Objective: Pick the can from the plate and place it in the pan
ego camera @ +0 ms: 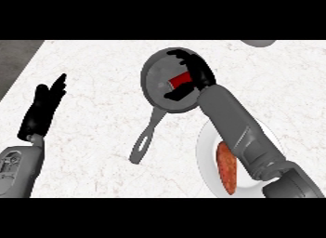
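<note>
The can (181, 80) is in the pan (158, 100), between the right robot hand's spread fingers; it may roll out.

Matt grey pan (158, 95), marbled counter (96, 56)

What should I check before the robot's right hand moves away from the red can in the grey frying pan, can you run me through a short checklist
1. The red cylindrical can is in the grey round frying pan: ok.
2. The black right hand is open round the can: ok.
3. The can rests on the pan's floor: cannot tell, the hand hides its underside.
4. The can is off the white round plate: ok; only an orange-red food item shows there.
5. The black left hand is open at the view's left, apart from the pan: ok.
6. The pan's handle is apart from the right forearm: ok.
</note>
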Controlling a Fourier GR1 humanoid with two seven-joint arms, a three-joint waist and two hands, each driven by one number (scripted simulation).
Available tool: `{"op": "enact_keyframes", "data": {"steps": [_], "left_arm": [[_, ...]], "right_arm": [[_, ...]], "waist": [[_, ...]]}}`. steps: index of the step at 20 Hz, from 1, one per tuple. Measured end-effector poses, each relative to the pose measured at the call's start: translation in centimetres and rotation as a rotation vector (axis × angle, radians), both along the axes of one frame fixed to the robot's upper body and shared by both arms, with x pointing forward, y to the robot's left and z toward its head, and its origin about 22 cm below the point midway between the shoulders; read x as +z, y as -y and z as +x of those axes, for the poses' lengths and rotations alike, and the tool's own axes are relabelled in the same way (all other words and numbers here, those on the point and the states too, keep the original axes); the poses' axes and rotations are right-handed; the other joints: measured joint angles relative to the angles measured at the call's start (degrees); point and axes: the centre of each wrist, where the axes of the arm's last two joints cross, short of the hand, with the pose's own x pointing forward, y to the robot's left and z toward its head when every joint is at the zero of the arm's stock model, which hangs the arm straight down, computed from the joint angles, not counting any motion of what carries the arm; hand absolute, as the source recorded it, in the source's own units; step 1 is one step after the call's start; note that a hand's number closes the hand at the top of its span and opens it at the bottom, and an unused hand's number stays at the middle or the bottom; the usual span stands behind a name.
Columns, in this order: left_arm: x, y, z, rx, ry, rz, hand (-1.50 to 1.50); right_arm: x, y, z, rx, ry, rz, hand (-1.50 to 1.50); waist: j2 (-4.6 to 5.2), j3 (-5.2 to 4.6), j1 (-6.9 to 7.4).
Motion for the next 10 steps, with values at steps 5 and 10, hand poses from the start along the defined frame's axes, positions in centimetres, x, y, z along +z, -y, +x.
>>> {"op": "enact_keyframes", "data": {"steps": [5,10], "left_arm": [[-0.1,0.7,0.4,-0.016,-0.002,0.000,0.00],[-0.2,0.6,0.4,-0.008,-0.006,0.003,0.00]], "right_arm": [[-0.1,0.2,0.0,-0.027,0.038,0.111,-1.50],[0.6,0.1,0.3,-0.080,0.103,0.225,-1.50]], "waist": [[0.00,0.05,0.69],[-0.21,0.05,0.25]]}}
